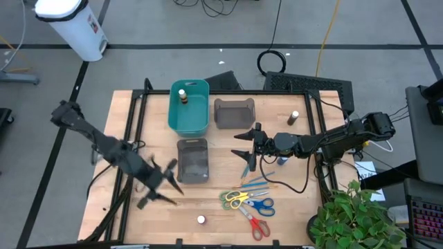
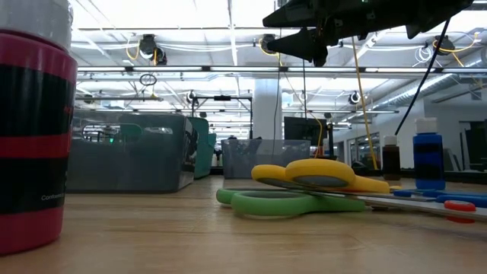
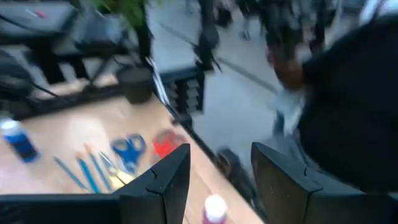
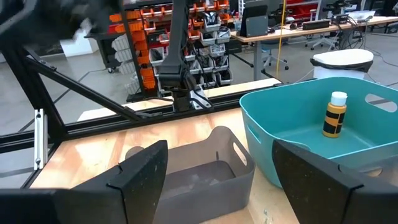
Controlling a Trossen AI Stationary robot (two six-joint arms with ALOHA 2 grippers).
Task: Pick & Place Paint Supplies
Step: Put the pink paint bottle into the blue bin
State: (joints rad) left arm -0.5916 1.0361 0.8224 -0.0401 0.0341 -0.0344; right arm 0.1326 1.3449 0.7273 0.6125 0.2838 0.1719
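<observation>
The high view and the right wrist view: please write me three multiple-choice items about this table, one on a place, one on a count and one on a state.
1. Where does the brown paint bottle stand?
A. inside the teal bin
B. on the bare table
C. on the floor

2. How many pairs of scissors lie on the table?
A. one
B. four
C. five

3. In what state is the right gripper?
A. shut on the scissors
B. open and empty
C. shut on the brown paint bottle

Answers: 1 A, the right wrist view shows the bottle upright within the bin's walls. 2 B, the high view shows a green, a yellow, a blue and a red pair. 3 B, its fingers stand wide apart with nothing between them.
</observation>
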